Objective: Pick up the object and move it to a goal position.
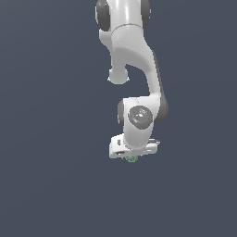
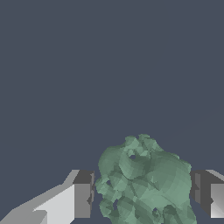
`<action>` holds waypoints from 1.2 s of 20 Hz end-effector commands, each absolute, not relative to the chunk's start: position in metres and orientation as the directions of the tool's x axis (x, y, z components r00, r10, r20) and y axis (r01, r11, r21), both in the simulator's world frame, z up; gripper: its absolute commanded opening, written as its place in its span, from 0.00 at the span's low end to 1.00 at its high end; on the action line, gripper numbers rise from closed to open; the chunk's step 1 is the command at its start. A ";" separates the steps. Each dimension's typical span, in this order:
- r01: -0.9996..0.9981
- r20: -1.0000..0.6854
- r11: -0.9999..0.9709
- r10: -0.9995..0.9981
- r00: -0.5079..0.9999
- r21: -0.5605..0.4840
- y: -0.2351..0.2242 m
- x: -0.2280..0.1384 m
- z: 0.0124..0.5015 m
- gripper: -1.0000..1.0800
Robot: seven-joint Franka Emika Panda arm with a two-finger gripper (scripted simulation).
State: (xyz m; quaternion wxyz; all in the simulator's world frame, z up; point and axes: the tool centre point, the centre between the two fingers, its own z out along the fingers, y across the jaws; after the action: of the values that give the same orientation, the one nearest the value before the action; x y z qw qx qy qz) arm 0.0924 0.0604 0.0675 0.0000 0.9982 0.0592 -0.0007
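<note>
The object [image 2: 146,183] is a bumpy, mottled green lump that fills the whole gap between the two fingers in the wrist view. My gripper [image 2: 142,194] is shut on it: the pale finger [image 2: 83,199] touches one side and the other finger [image 2: 208,194] touches the opposite side. In the exterior view the white arm reaches down from above. Only a small green bit of the object [image 1: 132,159] peeks out under the hand, where the gripper [image 1: 131,156] points down. The fingers themselves are hidden there by the hand.
A plain dark blue-grey surface [image 1: 55,185] lies all around, with no other objects, edges or markers in either view.
</note>
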 end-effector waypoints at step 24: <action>0.119 0.000 -0.993 0.119 0.993 0.001 0.085 0.031 0.336 0.00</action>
State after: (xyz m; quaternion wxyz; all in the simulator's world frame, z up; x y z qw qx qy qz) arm 0.0352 0.0834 0.3187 0.0004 0.9982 0.0595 0.0004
